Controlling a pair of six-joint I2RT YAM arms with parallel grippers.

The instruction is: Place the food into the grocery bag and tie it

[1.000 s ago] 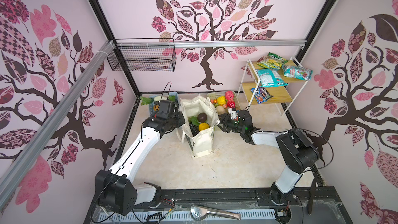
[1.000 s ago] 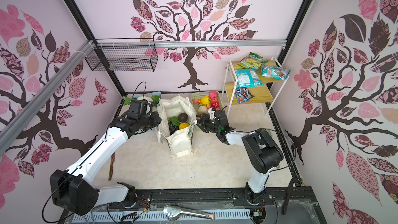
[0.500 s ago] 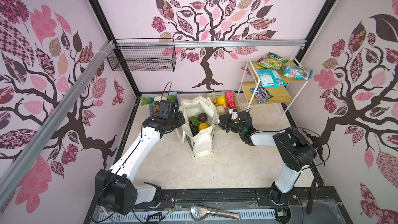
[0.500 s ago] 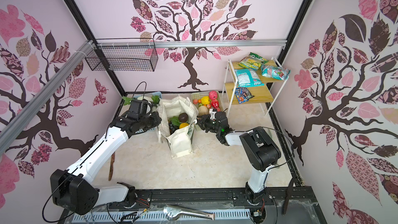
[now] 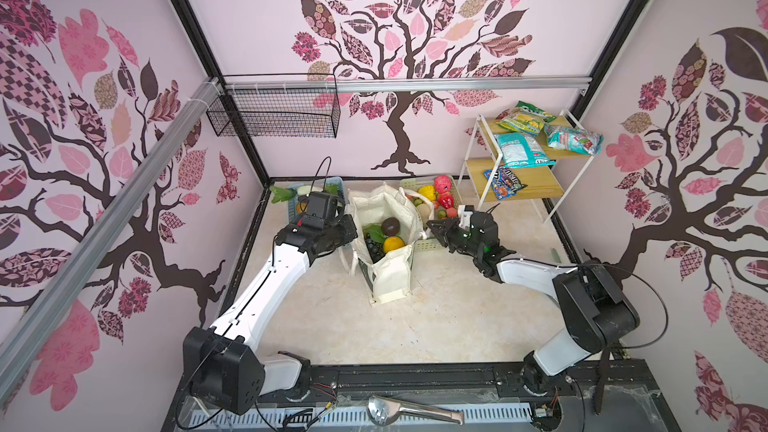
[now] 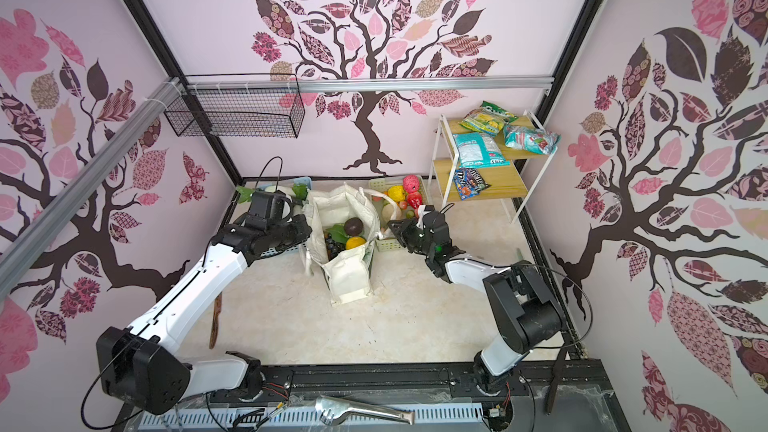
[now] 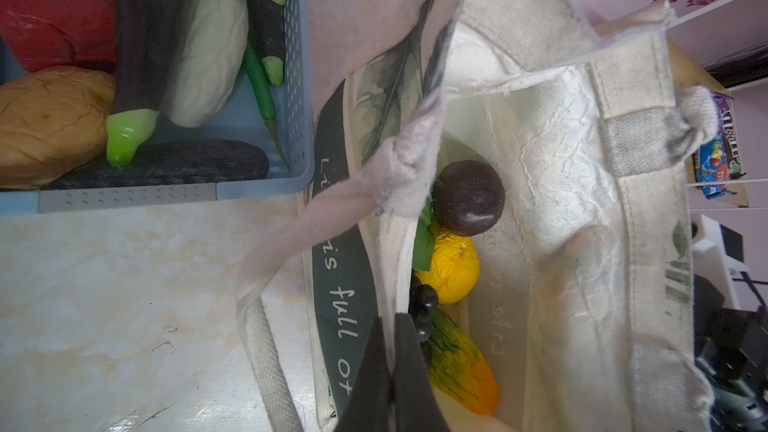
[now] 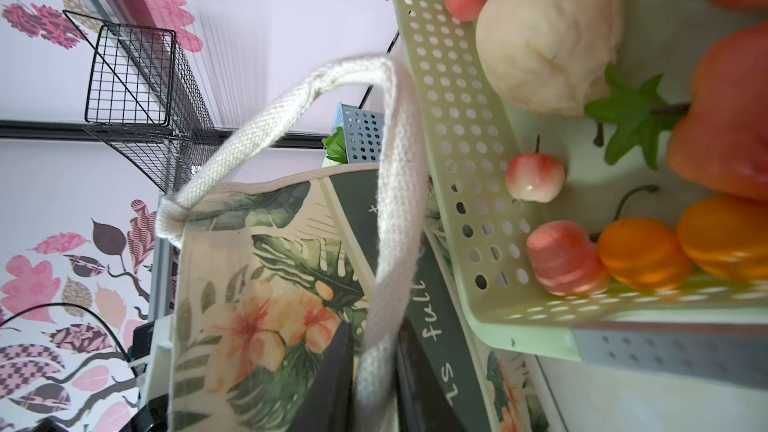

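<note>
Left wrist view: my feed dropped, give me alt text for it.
The left gripper is shut on the rim of the open cream grocery bag, seen close up from above. Inside lie a dark round fruit, a yellow fruit, black grapes and a green-and-orange oblong fruit. Beside the bag stands a blue basket of vegetables on the pale tabletop.

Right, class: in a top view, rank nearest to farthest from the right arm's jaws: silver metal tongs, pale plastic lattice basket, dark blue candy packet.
1. Pale plastic lattice basket: beside the jaws.
2. Dark blue candy packet: lower shelf, to the right.
3. Silver metal tongs: front edge, farthest.
</note>
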